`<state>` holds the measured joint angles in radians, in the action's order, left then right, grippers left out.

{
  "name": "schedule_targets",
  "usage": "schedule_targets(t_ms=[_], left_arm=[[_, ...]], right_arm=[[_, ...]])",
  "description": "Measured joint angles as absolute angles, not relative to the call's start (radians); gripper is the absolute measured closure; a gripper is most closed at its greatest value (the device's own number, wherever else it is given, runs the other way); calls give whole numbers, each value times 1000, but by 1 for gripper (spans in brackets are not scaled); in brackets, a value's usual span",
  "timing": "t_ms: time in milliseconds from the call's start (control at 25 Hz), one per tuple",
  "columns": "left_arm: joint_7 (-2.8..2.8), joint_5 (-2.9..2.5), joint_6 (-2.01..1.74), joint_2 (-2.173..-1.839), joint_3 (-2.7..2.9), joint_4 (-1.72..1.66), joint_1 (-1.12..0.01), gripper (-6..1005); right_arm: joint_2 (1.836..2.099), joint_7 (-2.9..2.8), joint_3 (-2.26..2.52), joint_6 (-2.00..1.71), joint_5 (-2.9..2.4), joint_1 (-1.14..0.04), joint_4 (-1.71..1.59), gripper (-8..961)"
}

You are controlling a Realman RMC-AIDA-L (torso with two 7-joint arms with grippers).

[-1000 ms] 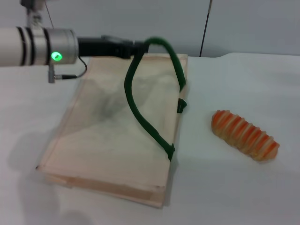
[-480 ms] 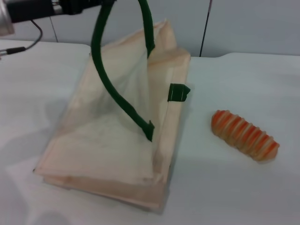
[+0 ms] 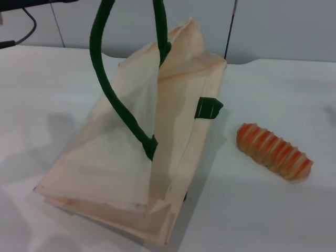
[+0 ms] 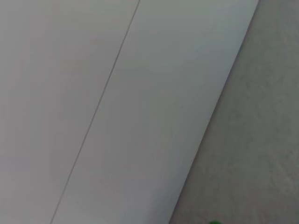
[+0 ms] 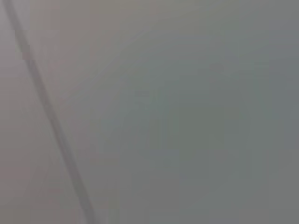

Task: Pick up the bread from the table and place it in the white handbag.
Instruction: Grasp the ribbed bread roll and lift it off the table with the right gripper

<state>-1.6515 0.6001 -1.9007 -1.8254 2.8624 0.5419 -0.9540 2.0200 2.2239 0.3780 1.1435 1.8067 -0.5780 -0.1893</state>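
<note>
The bread (image 3: 274, 151), a tan loaf with orange-red ridges, lies on the white table (image 3: 252, 220) to the right of the white handbag (image 3: 121, 157), apart from it. The bag's upper side is pulled up into a tent by its green rope handle (image 3: 107, 89), which runs taut out of the top of the head view. The bag's bottom still rests on the table. Only a dark sliver of my left arm (image 3: 37, 3) shows at the top left edge, where the handle leads. The second handle's green end (image 3: 208, 108) hangs at the bag's right side. My right gripper is out of view.
A grey wall with a dark vertical seam (image 3: 229, 31) stands behind the table. Both wrist views show only plain grey surfaces.
My left arm has risen with the green handle, lifting the bag's upper side from flat into a tall tent and opening its mouth. The bread has not moved.
</note>
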Motion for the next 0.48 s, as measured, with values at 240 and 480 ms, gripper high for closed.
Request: schedule_targets(t_ms=[240,480], left_arm=[[-1652,598,-1894,-1825,2862,544,-946,885],[-1657,597,-1876,-1825,2862,545,-934,885]], right_arm=[[2011,1987,433,1199,1472,-585,-361,171],[2011,1824,438,1322,1151,-596,-525,176]])
